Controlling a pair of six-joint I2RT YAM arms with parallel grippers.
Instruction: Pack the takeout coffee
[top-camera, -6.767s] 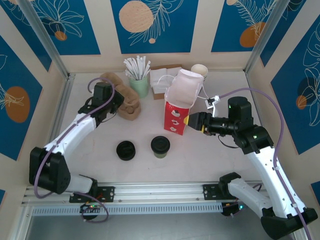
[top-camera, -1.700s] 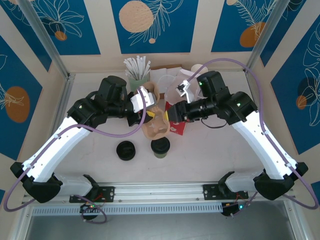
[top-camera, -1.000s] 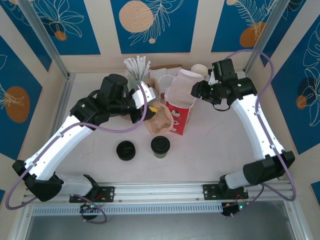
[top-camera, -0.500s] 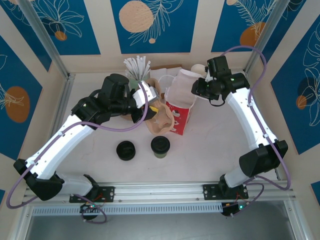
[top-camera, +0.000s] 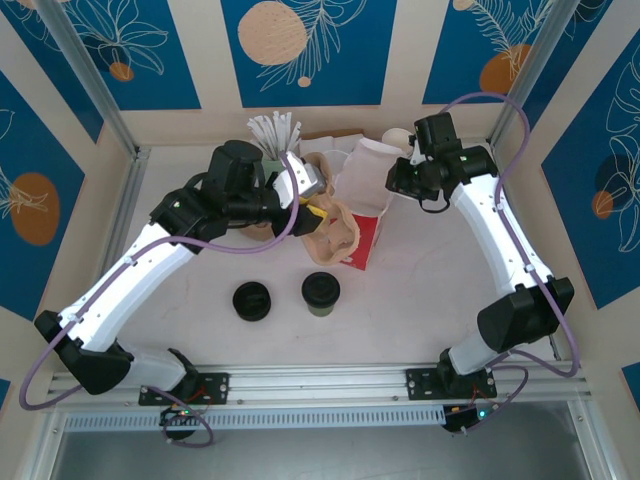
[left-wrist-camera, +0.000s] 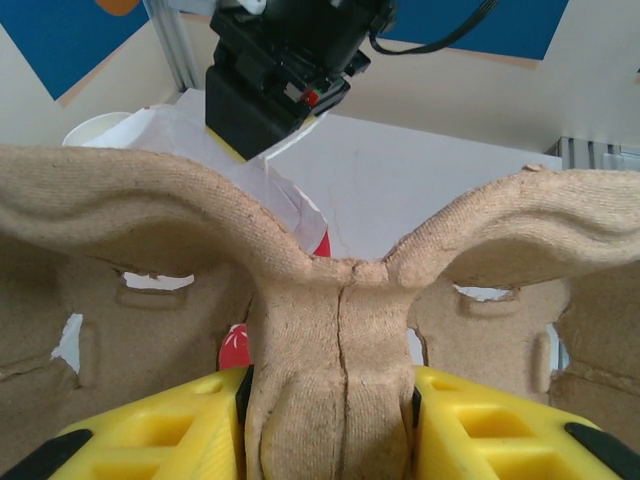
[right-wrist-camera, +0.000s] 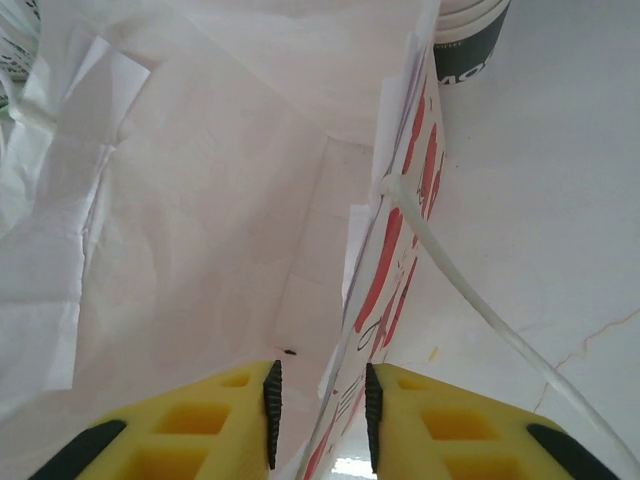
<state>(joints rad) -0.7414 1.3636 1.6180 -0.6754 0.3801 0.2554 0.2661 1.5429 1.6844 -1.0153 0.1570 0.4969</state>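
Left gripper (left-wrist-camera: 335, 430) clamped on pulp cup carrier (top-camera: 335, 238), right gripper (right-wrist-camera: 318, 400) open around rim of red-and-white paper bag (top-camera: 365, 180), takeout coffee (top-camera: 321, 293) standing near, red bag print not readable.

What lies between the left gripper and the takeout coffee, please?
Top view: the pulp cup carrier, clamped in the left gripper's jaws, lies between it and the takeout coffee.

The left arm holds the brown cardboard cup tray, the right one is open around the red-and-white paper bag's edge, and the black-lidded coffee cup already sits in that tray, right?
Not the cup: the top view shows the cream paper cup with the black lid standing on the table, apart from the brown cardboard tray. The rest holds.
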